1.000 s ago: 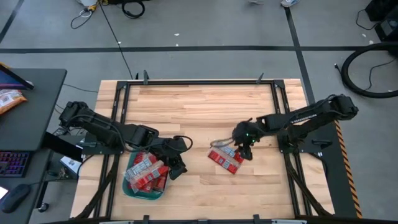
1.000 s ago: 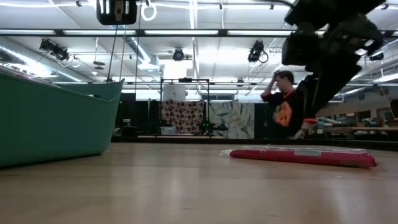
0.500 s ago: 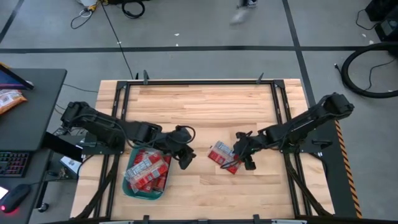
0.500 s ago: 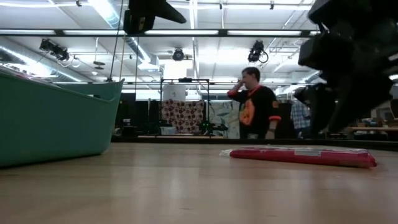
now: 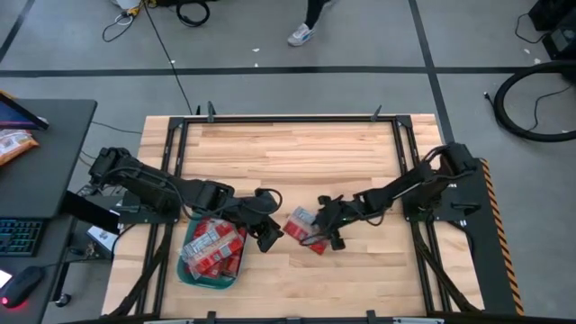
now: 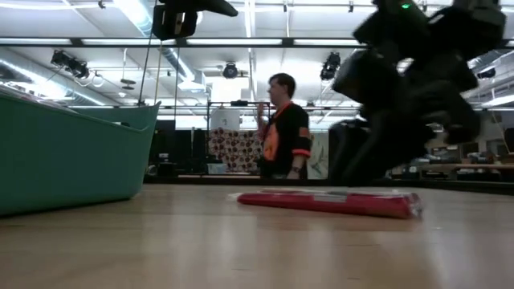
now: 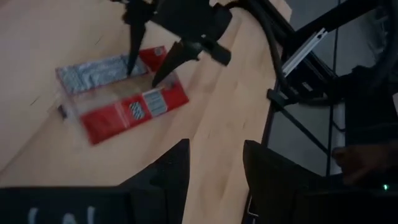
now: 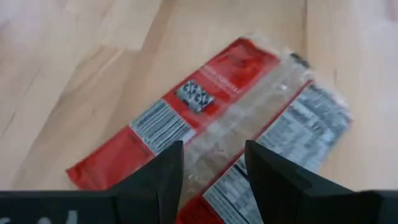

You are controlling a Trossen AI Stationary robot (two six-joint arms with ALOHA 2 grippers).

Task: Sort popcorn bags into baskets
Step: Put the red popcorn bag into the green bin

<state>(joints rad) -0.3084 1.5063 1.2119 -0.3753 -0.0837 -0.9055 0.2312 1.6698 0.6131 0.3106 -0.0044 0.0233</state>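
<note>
One flat red popcorn bag lies on the table's middle, also seen in the left wrist view (image 7: pixel 127 106) and the right wrist view (image 8: pixel 186 106). My right gripper (image 5: pixel 320 230) is open and stands down on it (image 7: pixel 148 70). The teal basket (image 5: pixel 192 273), at the near left, holds several red bags (image 5: pixel 214 247). My left gripper (image 5: pixel 270 232) is open and hovers above the table between basket and bag, with nothing between its fingers (image 7: pixel 211 158). My right gripper has its open fingertips (image 7: pixel 132 62) set on the top face of the one bag (image 7: pixel 118 65). It comes slanting down from the table's right. The bag lies flat on the wood (image 6: pixel 329 202), not pinched.
The basket's wall (image 6: pixel 72 152) fills the left of the low view. Bare wood lies along the far half of the table (image 5: pixel 288 153). A person (image 6: pixel 281 120) stands in the room behind; a desk with a keyboard (image 5: pixel 22 238) is left of the table.
My right gripper has come down and gone toward the table's left edge, rolling as it went. The one bag has slid flat along the table to the left, closer to the basket and my left gripper.
</note>
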